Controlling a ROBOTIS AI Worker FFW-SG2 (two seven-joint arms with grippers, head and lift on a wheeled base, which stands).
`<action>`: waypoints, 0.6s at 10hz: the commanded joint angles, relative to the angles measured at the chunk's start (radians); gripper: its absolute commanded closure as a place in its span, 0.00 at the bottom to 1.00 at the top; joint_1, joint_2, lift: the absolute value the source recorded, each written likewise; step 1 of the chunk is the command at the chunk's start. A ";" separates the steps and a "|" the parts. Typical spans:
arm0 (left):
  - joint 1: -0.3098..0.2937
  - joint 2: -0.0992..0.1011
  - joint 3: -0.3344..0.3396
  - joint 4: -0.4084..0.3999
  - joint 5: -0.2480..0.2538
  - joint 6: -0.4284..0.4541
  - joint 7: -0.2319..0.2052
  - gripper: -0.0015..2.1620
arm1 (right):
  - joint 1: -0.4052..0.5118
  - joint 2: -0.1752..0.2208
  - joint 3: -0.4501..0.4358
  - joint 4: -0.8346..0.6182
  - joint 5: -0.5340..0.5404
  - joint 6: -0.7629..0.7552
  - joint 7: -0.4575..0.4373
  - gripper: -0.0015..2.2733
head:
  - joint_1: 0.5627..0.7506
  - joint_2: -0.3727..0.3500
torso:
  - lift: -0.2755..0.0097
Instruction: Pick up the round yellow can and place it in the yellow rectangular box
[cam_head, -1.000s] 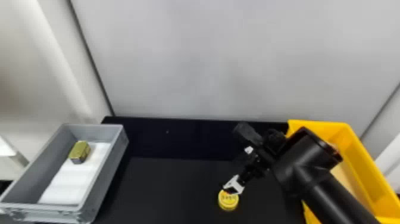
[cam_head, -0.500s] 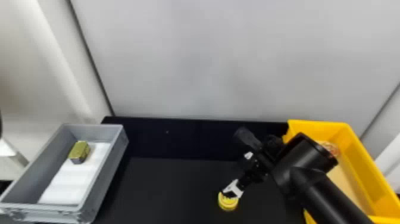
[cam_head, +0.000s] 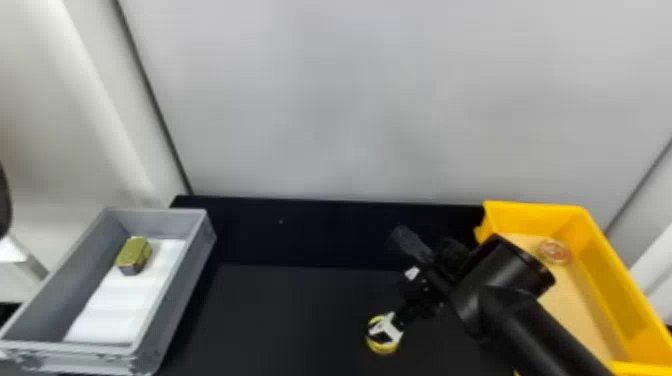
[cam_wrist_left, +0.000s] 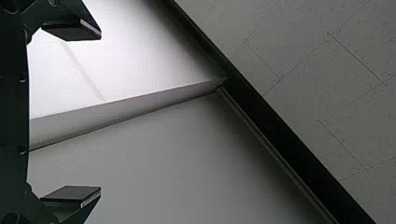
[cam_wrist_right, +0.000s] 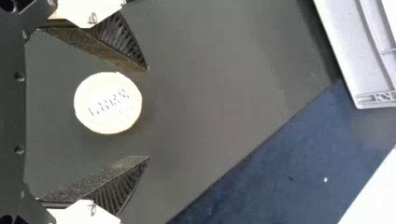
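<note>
One stage, approach, is still under way: right end effector (cam_wrist_right: 149, 114) wide open, empty, above the round yellow can (cam_wrist_right: 108, 103). Remaining: grasp, transfer to the yellow rectangular plastic box (cam_head: 596, 272) right of it.

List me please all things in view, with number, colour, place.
table: 1, black, centre
round yellow can: 1, yellow, on table
yellow rectangular box: 1, yellow, right
round thing: 1, orange-clear, in that box
grey box: 1, grey, left
white sheet: 1, white, in grey box
block: 1, olive-grey, in grey box
wall: 1, light grey, behind table
ceiling: 1, grey, left wrist view
left gripper: 1, black, left wrist view, open
right gripper: 1, black and white, open, at can
</note>
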 joint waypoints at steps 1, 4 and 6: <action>0.003 0.000 0.000 0.000 0.000 -0.001 0.000 0.05 | -0.002 0.003 0.006 0.052 -0.004 -0.025 -0.003 0.06 | 0.53 0.59 | 0.93; 0.003 0.000 0.000 0.000 0.000 -0.003 0.000 0.05 | -0.007 0.017 0.007 0.101 -0.023 -0.053 -0.028 0.06 | 0.53 0.59 | 0.93; 0.003 -0.002 0.000 0.000 0.000 -0.004 0.000 0.05 | -0.009 0.014 0.018 0.107 -0.023 -0.059 -0.028 0.06 | 0.53 0.59 | 0.93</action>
